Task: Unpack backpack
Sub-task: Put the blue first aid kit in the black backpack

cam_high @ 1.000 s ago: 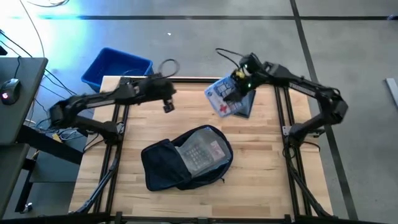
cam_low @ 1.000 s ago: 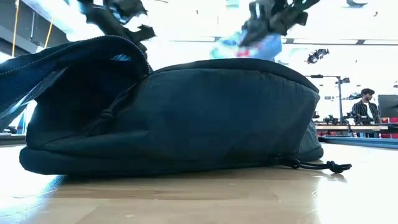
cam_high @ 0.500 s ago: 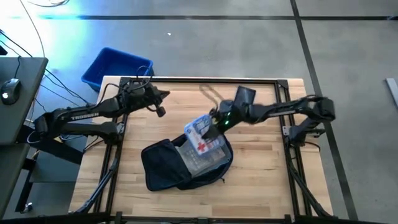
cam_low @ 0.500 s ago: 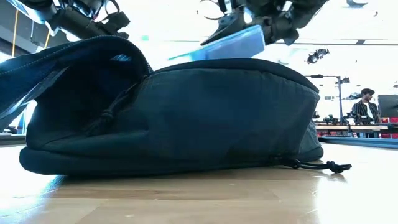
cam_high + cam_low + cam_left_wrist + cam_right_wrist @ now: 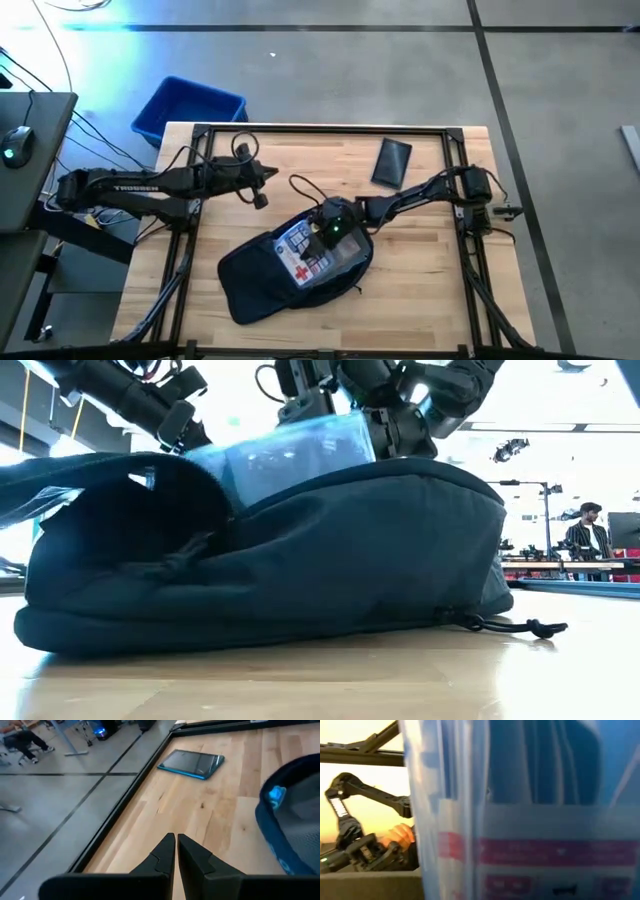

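I have the right gripper (image 5: 322, 232) clamped on a clear blue first-aid pouch (image 5: 305, 253) at the mouth of the backpack (image 5: 262, 285), which lies mid-table. I'd lower the pouch into the backpack and let go. The left gripper (image 5: 259, 199), fingers closed and empty, waits beyond the backpack; open wood surrounds it.

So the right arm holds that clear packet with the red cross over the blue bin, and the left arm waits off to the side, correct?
Not quite: in the high view the packet is at the open backpack, not over the blue bin. The right gripper holds it; the left arm does wait aside.
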### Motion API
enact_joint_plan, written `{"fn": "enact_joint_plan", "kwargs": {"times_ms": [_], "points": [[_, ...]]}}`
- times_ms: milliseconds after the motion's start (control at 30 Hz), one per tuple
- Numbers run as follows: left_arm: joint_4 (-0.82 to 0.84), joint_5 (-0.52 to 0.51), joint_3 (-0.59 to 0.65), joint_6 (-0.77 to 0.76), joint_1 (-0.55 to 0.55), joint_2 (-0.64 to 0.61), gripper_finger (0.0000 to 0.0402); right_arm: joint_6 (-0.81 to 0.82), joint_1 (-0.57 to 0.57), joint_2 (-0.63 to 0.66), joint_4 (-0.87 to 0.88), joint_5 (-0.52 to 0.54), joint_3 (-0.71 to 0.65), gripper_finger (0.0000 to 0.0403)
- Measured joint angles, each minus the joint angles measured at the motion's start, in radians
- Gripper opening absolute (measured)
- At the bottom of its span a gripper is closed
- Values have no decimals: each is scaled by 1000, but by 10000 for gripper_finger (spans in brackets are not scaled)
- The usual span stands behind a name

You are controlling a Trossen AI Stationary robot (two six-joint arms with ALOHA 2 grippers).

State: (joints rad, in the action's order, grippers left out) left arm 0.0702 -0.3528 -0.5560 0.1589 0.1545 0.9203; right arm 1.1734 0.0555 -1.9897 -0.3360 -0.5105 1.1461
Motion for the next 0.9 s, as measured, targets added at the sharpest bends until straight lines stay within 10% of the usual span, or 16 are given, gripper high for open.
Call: {"fn": "enact_joint_plan", "kwargs": {"times_ms": [600, 900], "points": [[13, -59, 0, -19, -46, 0, 0, -72, -9, 33, 137, 94, 0, 123], [14, -58, 0, -35, -46, 0, 0, -237, -24, 33, 113, 45, -1, 302]]}}
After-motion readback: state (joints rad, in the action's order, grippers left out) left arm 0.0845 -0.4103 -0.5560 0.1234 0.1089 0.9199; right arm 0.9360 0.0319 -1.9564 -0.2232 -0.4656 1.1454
